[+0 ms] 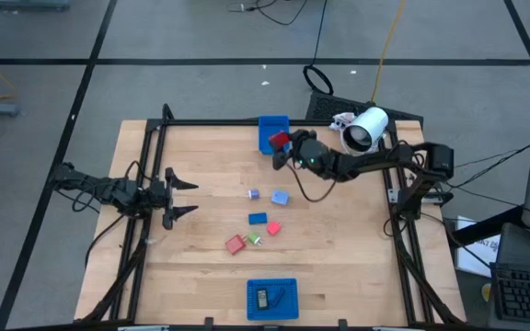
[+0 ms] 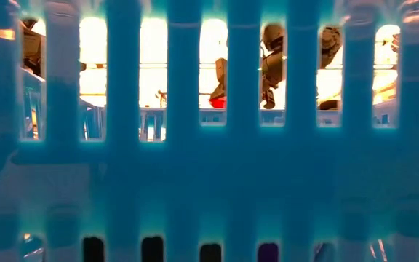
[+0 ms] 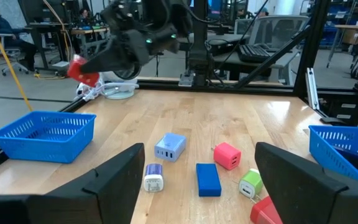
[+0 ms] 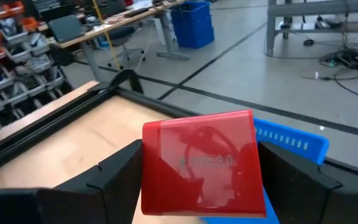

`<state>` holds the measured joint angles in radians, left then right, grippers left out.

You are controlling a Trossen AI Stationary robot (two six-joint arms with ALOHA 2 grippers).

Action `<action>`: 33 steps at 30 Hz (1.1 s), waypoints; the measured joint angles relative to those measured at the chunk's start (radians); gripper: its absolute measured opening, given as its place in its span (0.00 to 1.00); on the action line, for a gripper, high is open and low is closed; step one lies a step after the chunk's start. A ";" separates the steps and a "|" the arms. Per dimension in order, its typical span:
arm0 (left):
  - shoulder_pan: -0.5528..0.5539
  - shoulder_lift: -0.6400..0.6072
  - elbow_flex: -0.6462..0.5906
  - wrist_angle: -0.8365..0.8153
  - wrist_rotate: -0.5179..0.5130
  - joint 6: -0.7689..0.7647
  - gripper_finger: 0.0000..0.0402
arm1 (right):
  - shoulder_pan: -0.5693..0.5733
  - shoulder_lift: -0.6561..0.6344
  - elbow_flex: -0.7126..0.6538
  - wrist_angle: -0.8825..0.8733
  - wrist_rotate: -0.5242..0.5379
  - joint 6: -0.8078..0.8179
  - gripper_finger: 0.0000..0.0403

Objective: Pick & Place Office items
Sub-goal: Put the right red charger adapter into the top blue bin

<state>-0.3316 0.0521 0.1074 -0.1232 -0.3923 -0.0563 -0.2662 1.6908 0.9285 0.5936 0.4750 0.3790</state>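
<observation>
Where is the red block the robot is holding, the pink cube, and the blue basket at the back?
red block (image 4: 199, 163), right wrist view: middle of its flat face, between the gripper's fingers.
pink cube (image 3: 227, 155), left wrist view: its front face.
blue basket (image 1: 267, 124), high view: bare floor near its far rim.

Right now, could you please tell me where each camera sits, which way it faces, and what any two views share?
High: overhead, facing down on the table and both arms.
Low: at table height, peering through a blue basket wall; an arm shows beyond.
Left wrist: over the left gripper, facing the loose items and the far arm.
Right wrist: over the right gripper, shut on the red block.
Shared: that red block shows in both wrist views.
</observation>
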 joint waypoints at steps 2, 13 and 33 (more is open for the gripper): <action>0.000 0.000 0.000 0.000 0.000 0.000 0.75 | -0.021 0.022 0.015 0.004 -0.005 -0.003 0.68; 0.000 0.000 0.000 -0.001 0.000 0.000 0.79 | -0.085 0.209 0.173 -0.054 -0.115 -0.027 0.68; 0.000 0.000 0.000 0.000 0.000 0.000 0.76 | -0.139 0.249 0.215 -0.246 -0.113 0.053 0.68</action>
<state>-0.3317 0.0521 0.1074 -0.1232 -0.3923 -0.0563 -0.4050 1.9396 1.1440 0.3477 0.3617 0.4325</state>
